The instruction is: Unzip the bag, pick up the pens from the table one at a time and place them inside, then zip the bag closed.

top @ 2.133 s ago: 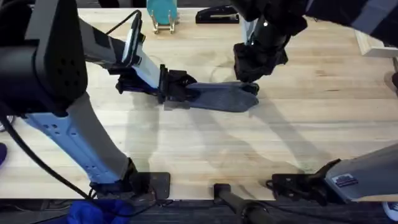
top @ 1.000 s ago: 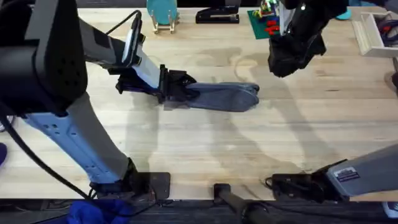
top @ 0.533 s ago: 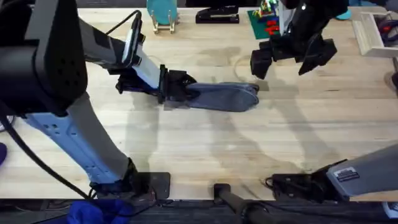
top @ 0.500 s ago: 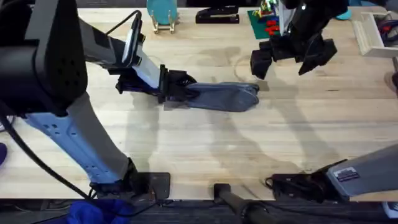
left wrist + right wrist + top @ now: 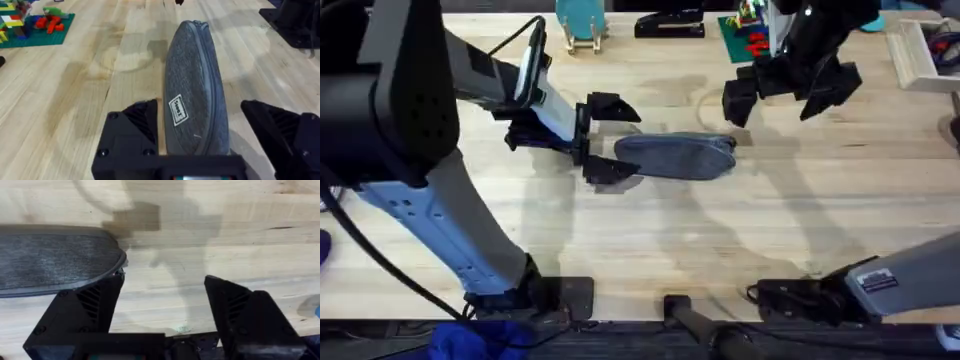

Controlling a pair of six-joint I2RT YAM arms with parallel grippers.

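My left claw (image 5: 607, 140) stands released around the end of the zipped blue-grey fabric pouch (image 5: 676, 156) lying flat on the pale wooden tabletop (image 5: 720, 230), my right claw (image 5: 790, 88) spread above its far end, suggesting closure is complete.

Table (image 5: 740, 230): light wood, plank grain running across, a faint ring-shaped mark near its middle. Bag (image 5: 675, 156) lies flat near the centre, long axis across the table, zipper closed along its upper edge, small sewn label on the fabric (image 5: 178, 110). Far edge: black stapler (image 5: 669, 22); teal object on a wooden stand (image 5: 581, 24); green baseplate with coloured bricks (image 5: 744, 36). A pale tray (image 5: 916, 58) sits at the far right corner.
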